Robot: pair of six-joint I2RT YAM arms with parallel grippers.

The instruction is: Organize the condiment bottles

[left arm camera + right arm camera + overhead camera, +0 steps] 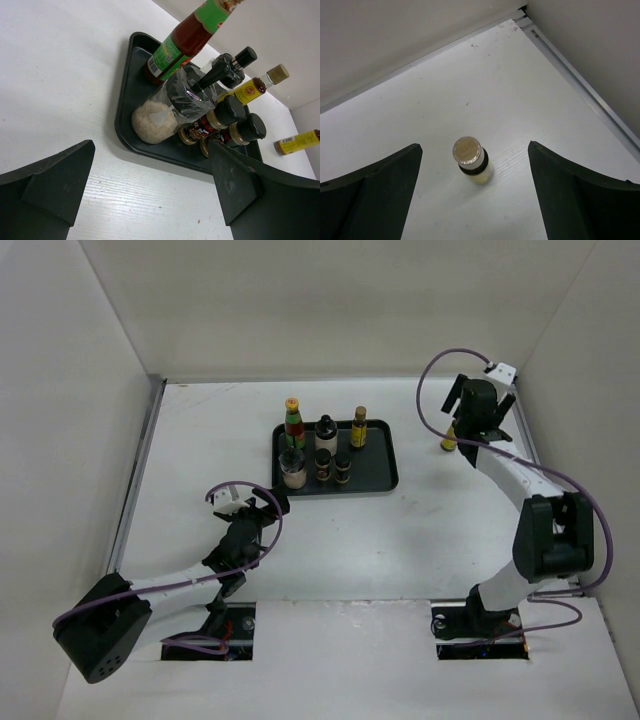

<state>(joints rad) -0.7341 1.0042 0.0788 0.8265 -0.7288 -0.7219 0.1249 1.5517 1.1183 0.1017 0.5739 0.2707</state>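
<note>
Our right gripper (474, 146) hangs, jaws wide apart, above the slim yellow bottle (477, 171), which stands alone well right of the tray (388, 468). We should descend centred on it, then close around its body.

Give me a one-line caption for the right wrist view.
Open right gripper framing a lone upright yellow-labelled bottle on the white table.
</note>
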